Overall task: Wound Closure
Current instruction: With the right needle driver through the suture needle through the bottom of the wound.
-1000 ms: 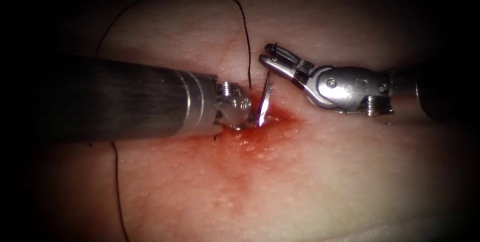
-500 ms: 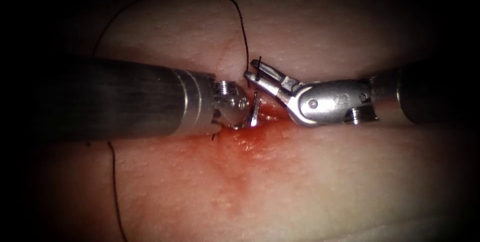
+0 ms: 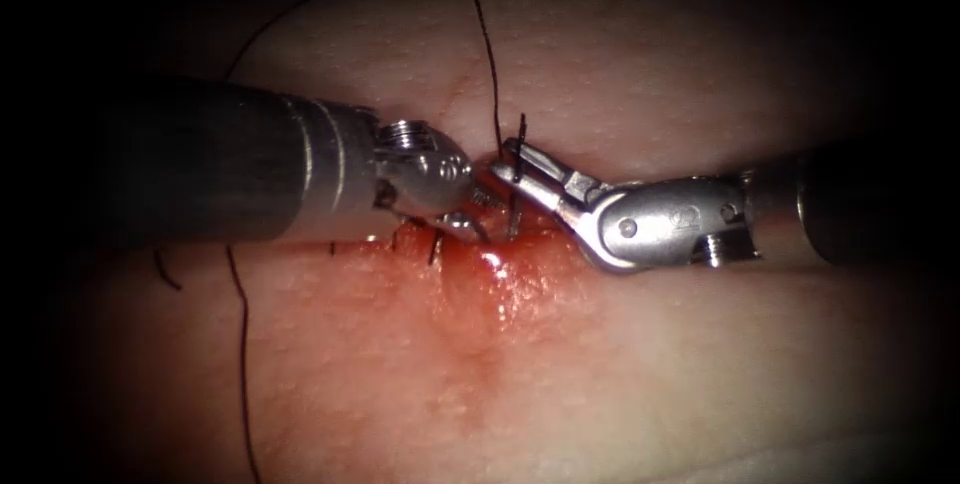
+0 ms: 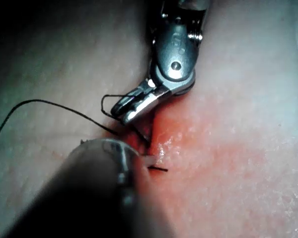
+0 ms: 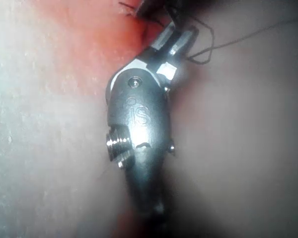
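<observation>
Needle (image 3: 514,206) in right hand (image 3: 520,170)

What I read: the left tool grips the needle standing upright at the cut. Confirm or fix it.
Wrong tool. The right tool grips the needle, fingers shut near its upper end, standing upright at the cut, as the endoscope view shows. What the left tool holds can't be made out.

left tool (image 3: 470,219) left of needle (image 3: 514,209), right tool (image 3: 512,162) at its right

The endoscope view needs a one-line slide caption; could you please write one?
Right tool grips the needle near its upper end, its lower part in the tissue at the cut; left tool alongside.
</observation>
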Robot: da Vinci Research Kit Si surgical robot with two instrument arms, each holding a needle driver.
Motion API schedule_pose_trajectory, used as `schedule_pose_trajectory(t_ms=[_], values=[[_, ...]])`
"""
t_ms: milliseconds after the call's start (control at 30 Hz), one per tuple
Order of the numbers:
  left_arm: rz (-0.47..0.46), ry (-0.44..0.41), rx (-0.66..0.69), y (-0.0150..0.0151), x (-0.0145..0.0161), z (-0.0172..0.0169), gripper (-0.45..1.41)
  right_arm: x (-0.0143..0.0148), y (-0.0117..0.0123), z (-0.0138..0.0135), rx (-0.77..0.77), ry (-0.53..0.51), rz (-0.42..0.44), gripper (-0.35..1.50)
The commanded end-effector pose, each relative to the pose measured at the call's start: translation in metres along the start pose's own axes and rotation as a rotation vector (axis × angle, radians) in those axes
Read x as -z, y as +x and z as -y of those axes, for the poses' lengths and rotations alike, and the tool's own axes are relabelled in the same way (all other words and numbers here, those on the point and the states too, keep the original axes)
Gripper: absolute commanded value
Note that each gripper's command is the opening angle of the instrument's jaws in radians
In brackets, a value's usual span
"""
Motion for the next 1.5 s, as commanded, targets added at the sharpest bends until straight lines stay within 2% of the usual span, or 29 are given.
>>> schedule_pose_trajectory(t_ms=[33, 133, 300, 400, 500, 700, 867, 1133, 1500], values=[[-0.034, 0.014, -0.008, 0.0006, 0.0002, 0.0005, 0.44, -0.0005, -0.0006, 0.0003, -0.001, 0.000, 0.002, -0.35], [-0.122, 0.054, -0.019, 0.0016, 0.0027, 0.0004, 0.46, -0.0007, -0.0006, 0.0000, -0.014, -0.001, 0.007, -0.35], [-0.191, 0.101, -0.042, 0.0025, 0.0042, -0.0016, 0.44, -0.0008, -0.0007, -0.0006, -0.037, -0.014, 0.022, -0.35], [-0.222, 0.111, -0.068, 0.0023, 0.0037, -0.0033, 0.39, -0.0007, -0.0008, -0.0011, -0.059, -0.015, 0.037, -0.35], [-0.249, 0.110, -0.087, 0.0017, 0.0026, -0.0052, 0.24, -0.0007, -0.0008, -0.0015, -0.135, -0.024, 0.052, -0.35], [-0.273, 0.098, -0.122, 0.0005, -0.0002, -0.0079, 0.14, -0.0011, -0.0009, -0.0019, -0.313, -0.060, 0.111, -0.35], [-0.312, 0.090, -0.146, 0.0002, -0.0013, -0.0093, 0.05, -0.0012, -0.0008, -0.0023, -0.378, -0.090, 0.153, -0.35], [-0.323, 0.081, -0.161, 0.0002, -0.0023, -0.0112, 0.04, -0.0011, -0.0005, -0.0029, -0.379, -0.076, 0.173, -0.35], [-0.327, 0.072, -0.172, 0.0003, -0.0035, -0.0116, 0.04, -0.0014, 0.0004, -0.0039, -0.342, 0.023, 0.166, -0.35]])
